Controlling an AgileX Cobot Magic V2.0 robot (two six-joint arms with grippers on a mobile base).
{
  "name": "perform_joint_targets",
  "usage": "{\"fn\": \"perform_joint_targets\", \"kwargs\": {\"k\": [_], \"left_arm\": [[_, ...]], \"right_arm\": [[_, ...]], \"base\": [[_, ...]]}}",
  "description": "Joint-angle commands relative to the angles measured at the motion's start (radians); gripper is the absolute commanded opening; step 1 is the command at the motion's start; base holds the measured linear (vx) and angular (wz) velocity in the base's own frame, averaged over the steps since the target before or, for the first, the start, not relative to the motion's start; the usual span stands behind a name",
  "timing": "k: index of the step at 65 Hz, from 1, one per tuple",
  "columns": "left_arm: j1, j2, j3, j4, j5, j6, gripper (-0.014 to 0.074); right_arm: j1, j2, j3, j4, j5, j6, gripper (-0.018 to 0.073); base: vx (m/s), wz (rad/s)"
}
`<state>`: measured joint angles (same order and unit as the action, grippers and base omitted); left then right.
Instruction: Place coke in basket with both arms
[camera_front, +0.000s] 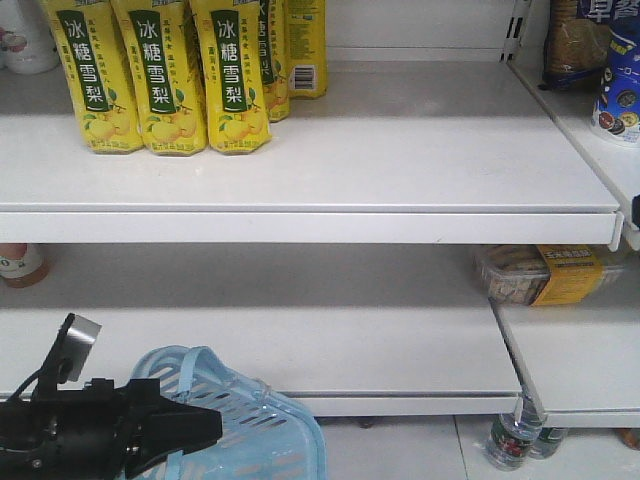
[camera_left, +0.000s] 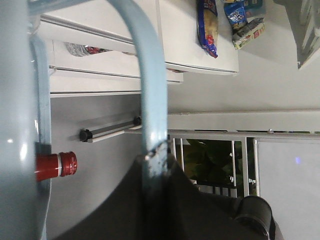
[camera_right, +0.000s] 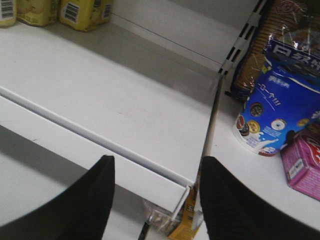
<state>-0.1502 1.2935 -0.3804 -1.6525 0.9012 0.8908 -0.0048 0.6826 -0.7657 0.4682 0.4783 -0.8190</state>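
A shop: white retail shelves (camera_front: 300, 150) stocked with yellow drink bottles (camera_front: 165, 75), packaged biscuits (camera_right: 275, 115) right of the open claw.

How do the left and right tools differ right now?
The left tool is shut on the basket's handle; the right tool is open and holds nothing. The left sits low beside the basket; the right points at the white shelf, its fingers spread. Both have black fingers.

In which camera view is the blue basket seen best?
The exterior front-facing view: the basket shows its slotted side and looped handles. The left wrist view shows only a handle close up. The right wrist view shows none of it.
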Motion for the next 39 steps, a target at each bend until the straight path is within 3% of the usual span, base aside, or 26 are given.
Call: {"fn": "perform_joint_targets", "kwargs": {"k": [1, 19, 39], "left_arm": [[-0.003, -0.026, -0.026, -0.121, 0.095, 0.001, -0.0006], [-0.003, -0.026, -0.026, -0.121, 0.095, 0.001, -0.0006], [-0.003, -0.026, -0.026, -0.121, 0.095, 0.001, -0.0006]], "right_arm": [[-0.006, -0.019, -0.009, -0.112, -0.029, 0.127, 0.0371], [-0.006, -0.139, 0.131, -0.346, -0.074, 0.416, 0.0371], [-0.006, -0.448, 0.337, -0.311, -0.091, 0.458, 0.0371]], "base": [[0.00, 0.00], [0.00, 0.00], [0.00, 0.00]]}}
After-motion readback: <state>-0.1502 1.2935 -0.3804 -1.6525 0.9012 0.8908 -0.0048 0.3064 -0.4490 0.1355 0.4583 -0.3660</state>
